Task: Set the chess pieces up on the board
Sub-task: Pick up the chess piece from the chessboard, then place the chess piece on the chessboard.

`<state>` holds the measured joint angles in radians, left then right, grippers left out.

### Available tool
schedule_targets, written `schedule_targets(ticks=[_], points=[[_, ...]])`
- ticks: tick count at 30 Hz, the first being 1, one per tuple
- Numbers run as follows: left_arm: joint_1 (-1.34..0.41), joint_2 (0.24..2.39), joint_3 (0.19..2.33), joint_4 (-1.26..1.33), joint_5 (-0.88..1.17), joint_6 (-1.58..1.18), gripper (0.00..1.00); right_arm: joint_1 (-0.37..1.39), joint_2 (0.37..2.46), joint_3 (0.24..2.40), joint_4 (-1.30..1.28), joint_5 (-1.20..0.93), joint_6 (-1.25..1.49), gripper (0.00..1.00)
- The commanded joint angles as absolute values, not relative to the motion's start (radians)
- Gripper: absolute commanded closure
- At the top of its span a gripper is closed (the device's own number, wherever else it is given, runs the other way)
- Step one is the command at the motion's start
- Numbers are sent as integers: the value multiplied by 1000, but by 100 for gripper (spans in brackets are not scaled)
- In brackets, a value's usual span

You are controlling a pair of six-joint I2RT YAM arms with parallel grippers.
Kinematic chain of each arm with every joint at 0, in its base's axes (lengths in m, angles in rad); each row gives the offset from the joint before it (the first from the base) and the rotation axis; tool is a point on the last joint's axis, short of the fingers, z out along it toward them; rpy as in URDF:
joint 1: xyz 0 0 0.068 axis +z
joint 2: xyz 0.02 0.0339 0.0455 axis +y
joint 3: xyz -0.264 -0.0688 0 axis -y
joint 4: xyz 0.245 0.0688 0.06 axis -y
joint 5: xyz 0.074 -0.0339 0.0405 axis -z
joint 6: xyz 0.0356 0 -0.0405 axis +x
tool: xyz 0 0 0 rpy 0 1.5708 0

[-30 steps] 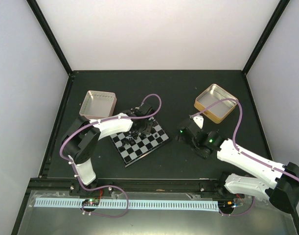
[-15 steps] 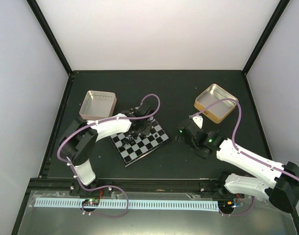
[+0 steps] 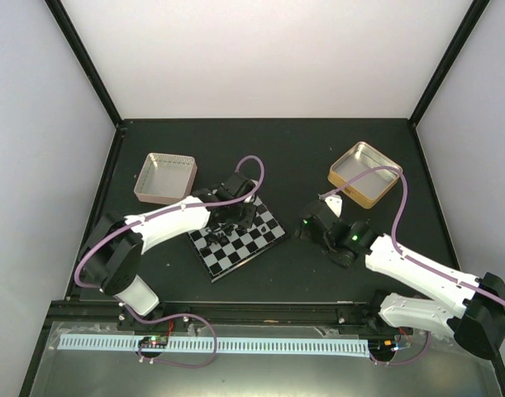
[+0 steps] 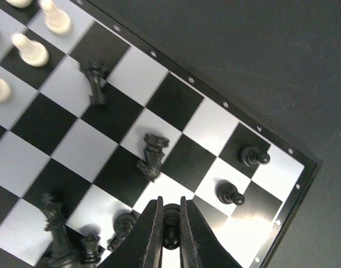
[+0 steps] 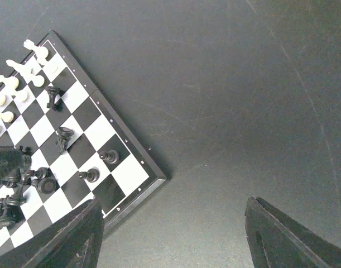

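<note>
Left arm [image 3: 165, 222] stretched over board [image 3: 254, 245]; left fingers [image 4: 149, 237] pinch black piece [image 4: 171, 228]; right fingers [image 5: 75, 241] spread.

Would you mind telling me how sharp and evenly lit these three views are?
Left wrist: board crisp, pale pawns at the top-left soft, mild glare on light squares beside the left hand. Right wrist: evenly lit, its fingers blurred. Top external: bright back wall, dark table, chess pieces too small to make out.

Setting: robotics lab test cell.
Enclosure: plain white walls [image 3: 260, 58] and black frame posts [image 3: 86, 66], beyond and to either side of the left pincer [image 3: 234, 217].
Surface: dark matte table [image 3: 302, 157] beneath the pincer.
Mounting: perforated rail [image 3: 260, 345] on the near side of the pincer, at the arm bases.
</note>
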<state>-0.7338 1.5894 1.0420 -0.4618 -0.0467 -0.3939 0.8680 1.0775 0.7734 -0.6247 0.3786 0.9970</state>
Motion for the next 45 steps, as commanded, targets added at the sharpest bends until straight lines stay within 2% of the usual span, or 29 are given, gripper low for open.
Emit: schedule_targets(ticks=[1,10,26,28,34,41,45], points=[[-769,1584,1010,-439,15,-381,95,862,1085,764,-603,382,1001,30],[-836,1642,991,-414,18,-378,95,863,1085,761,-607,386,1002,30],[-840,1689,970,-381,-92,-394,94,862,1086,753,-610,388,1005,30],[-839,1690,971,-385,-84,-393,91,862,1086,752,-609,388,1005,30],[-840,1671,963,-376,-47,-396,75,862,1065,752,-618,402,1018,30],[-838,1599,981,-400,-67,-407,69,862,1037,754,-608,382,1000,30],[-830,1512,976,-411,-90,-428,61,863,1032,752,-560,313,932,30]])
